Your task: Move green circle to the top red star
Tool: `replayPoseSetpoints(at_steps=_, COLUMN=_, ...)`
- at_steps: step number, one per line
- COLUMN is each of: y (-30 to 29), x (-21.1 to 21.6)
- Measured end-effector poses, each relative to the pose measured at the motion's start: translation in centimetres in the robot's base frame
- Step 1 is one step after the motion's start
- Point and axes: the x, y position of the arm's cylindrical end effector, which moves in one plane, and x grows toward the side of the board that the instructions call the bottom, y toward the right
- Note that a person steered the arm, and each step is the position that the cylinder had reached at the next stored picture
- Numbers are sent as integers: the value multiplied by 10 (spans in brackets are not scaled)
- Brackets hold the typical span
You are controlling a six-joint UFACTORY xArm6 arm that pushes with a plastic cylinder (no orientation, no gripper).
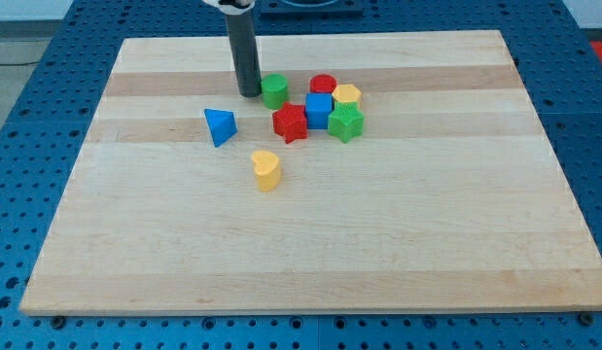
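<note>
The green circle (274, 91) is a short green cylinder near the view's top centre. My tip (249, 93) rests on the board just left of it, touching or nearly touching its left side. The red star (291, 123) lies just below and right of the green circle, a small gap apart. The rod rises from the tip to the view's top edge.
A cluster sits right of the red star: a blue cube (319, 110), a red cylinder (324, 86), a yellow hexagon (347, 95) and a green star (345, 123). A blue triangle (220, 126) lies left. A yellow heart (266, 168) lies below. The wooden board (301, 243) bears all.
</note>
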Motion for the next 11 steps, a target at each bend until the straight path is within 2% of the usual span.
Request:
replayPoseSetpoints(at_steps=8, y=8, x=6)
replayPoseSetpoints(at_steps=9, y=2, x=-11)
replayPoseSetpoints(at_steps=11, y=14, x=-16)
